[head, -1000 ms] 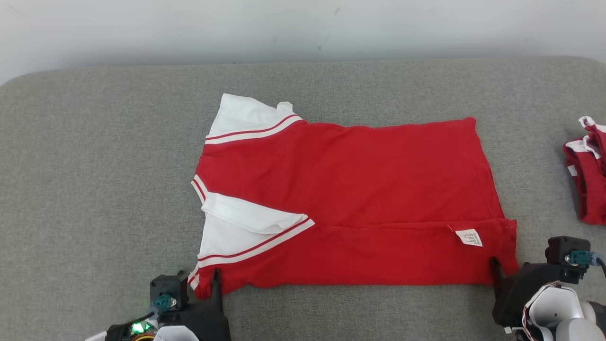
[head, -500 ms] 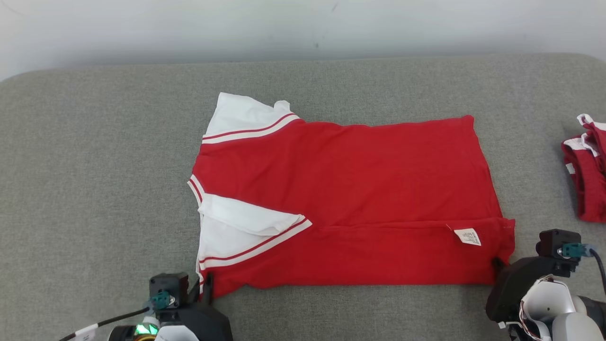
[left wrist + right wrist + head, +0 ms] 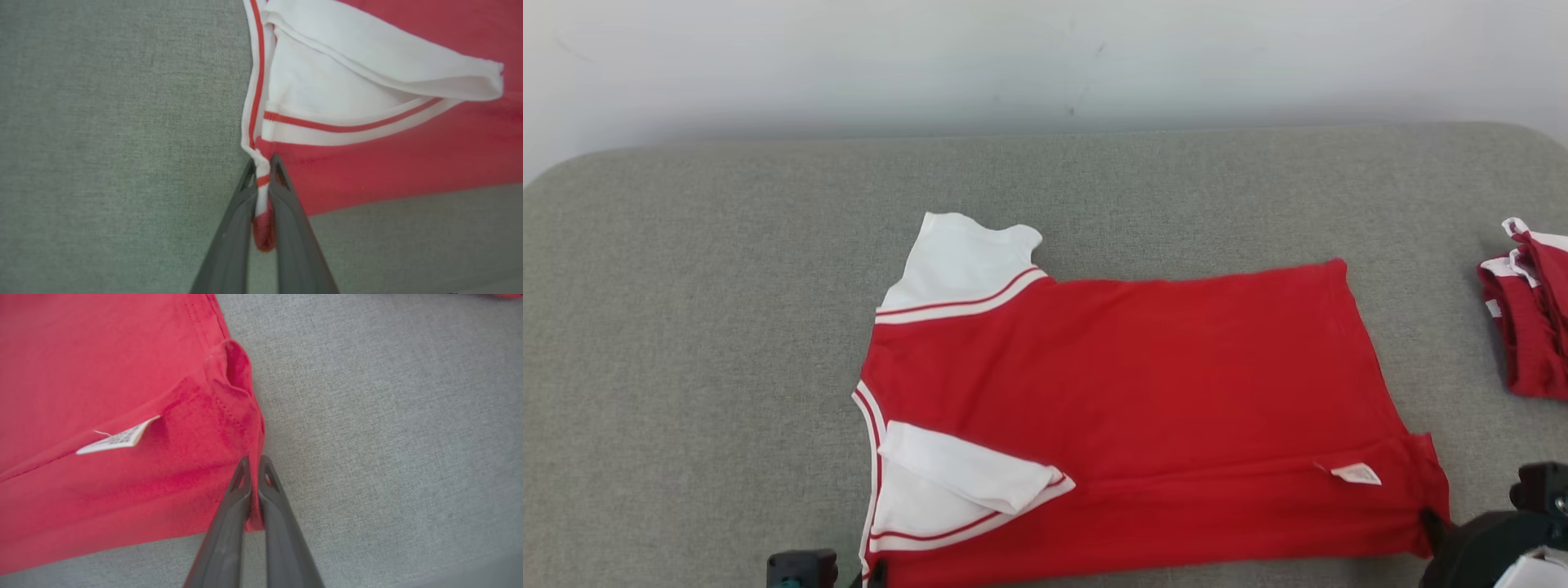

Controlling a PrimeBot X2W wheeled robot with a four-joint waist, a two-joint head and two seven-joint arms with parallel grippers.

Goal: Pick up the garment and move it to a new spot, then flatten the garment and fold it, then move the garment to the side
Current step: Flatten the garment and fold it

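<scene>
The red shirt point(image 3: 1127, 392) lies flat on the grey bench point(image 3: 686, 327) near its front edge. Its long axis runs left to right, with the white sleeves toward my left and the hem toward my right. My left gripper point(image 3: 263, 163) is clamped tight on the near sleeve-end corner, with striped trim bunched between the fingers. My right gripper point(image 3: 254, 463) pinches the near hem corner. A second ago both stood open there. Another red garment point(image 3: 1531, 327) sits by the bench's right edge.
</scene>
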